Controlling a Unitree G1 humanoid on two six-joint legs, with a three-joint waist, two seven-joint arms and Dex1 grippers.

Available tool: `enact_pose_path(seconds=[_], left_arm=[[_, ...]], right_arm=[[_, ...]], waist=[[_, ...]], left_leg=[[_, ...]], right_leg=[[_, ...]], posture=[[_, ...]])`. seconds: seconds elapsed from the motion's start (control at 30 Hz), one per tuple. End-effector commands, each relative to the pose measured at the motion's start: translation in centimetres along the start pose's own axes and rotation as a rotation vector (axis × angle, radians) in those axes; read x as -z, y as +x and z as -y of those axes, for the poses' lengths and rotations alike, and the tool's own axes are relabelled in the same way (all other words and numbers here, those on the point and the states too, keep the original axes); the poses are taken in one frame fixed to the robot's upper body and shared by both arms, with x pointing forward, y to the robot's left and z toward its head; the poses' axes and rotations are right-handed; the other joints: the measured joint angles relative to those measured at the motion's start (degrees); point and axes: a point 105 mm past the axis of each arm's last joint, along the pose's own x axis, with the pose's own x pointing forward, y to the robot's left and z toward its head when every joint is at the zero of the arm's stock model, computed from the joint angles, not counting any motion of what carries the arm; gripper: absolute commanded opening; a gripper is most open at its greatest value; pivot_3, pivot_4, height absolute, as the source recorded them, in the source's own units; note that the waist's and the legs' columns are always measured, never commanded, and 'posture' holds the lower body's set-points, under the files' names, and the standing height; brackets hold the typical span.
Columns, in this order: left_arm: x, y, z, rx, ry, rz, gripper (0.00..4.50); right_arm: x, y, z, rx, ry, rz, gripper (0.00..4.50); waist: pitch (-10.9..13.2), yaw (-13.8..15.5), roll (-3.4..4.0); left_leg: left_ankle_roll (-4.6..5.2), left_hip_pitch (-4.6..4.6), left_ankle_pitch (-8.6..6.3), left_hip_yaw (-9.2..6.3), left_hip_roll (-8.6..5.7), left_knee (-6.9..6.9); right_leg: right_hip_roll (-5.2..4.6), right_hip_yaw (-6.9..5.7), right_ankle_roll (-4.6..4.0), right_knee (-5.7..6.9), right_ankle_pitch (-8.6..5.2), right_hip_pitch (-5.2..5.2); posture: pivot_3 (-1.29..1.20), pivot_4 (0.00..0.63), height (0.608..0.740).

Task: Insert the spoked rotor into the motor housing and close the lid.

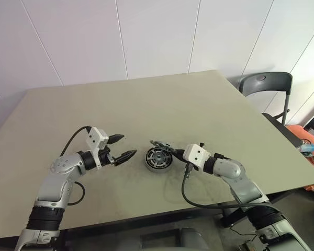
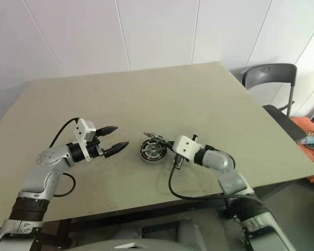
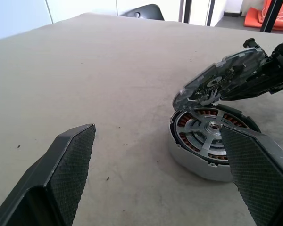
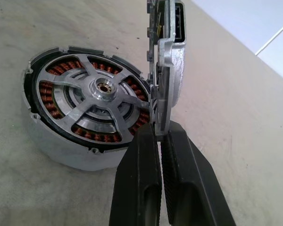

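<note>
Lid (image 3: 221,80), rigid metal, thin, probably slippery, pinched at its rim in closed right pincer (image 4: 159,136), tilted over motor housing (image 4: 61,136) with spoked rotor (image 4: 96,96) seated, mid-tabletop (image 1: 146,104); left pincer (image 1: 124,147) open, empty, just left.

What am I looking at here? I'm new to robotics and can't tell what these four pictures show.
A humanoid robot with two arms works at a beige table. Two pictures look down from its head; the other two come from cameras on each wrist. On the table sits the round motor housing with copper windings, the silver spoked rotor already inside it. The right hand is shut on the edge of the grey notched metal lid, holding it tilted over the housing. The left hand waits open beside it, holding nothing.
</note>
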Motion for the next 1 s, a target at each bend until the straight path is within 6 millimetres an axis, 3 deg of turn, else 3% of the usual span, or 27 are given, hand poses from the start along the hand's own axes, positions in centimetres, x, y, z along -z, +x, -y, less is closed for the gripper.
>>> enact_pose_path(seconds=[0.03,0.2,0.43,0.63,0.87,1.0], left_arm=[[-1.2,0.0,-0.1,-0.003,0.041,0.034,4.5],[-1.1,0.3,0.0,-0.006,0.042,0.03,4.5],[-1.3,0.4,-0.4,-0.007,0.042,0.033,4.5],[-1.7,0.4,-0.4,-0.007,0.044,0.039,4.5],[-2.5,0.6,0.1,-0.001,0.05,0.046,4.5],[-2.9,0.5,0.2,0.001,0.053,0.044,4.5]], right_arm=[[-0.8,0.5,-1.3,-0.093,-0.039,0.02,0.27],[-1.0,0.2,-2.3,-0.188,-0.01,0.018,1.69],[-1.8,-1.3,-2.7,-0.329,0.132,-0.012,1.69],[-4.1,-2.4,-2.4,-0.414,0.434,0.067,1.69],[-6.0,0.1,0.0,-0.227,0.592,0.158,1.69],[-5.6,1.5,-1.0,-0.215,0.496,0.09,2.52]], waist=[[0.0,-0.01,0.0],[0.01,-0.01,-0.07],[0.01,0.12,-0.09],[0.09,0.26,-0.19],[0.11,0.18,-0.2],[0.1,0.4,-0.21]], left_leg=[[0.0,0.03,0.0,0.0,0.0,0.0],[0.0,0.12,0.0,0.0,0.01,-0.02],[0.0,0.3,0.0,-0.02,0.03,-0.01],[0.0,0.25,0.0,-0.04,0.04,0.01],[0.0,0.26,-0.01,-0.06,0.05,0.01],[-0.01,0.21,-0.01,-0.05,0.02,0.0]], right_leg=[[0.0,0.0,0.0,0.0,0.0,0.02],[0.0,0.0,0.0,0.0,0.0,0.12],[0.01,0.0,0.15,-0.01,-0.11,0.36],[-0.02,-0.01,0.15,-0.02,-0.1,0.32],[0.0,-0.02,0.16,0.01,-0.1,0.3],[-0.04,-0.02,0.15,0.0,-0.1,0.25]], posture=[[0.0,0.0,0.74],[0.0,0.0,0.74],[0.0,0.0,0.74],[0.0,0.0,0.74],[0.0,0.0,0.74],[0.0,0.0,0.74]])
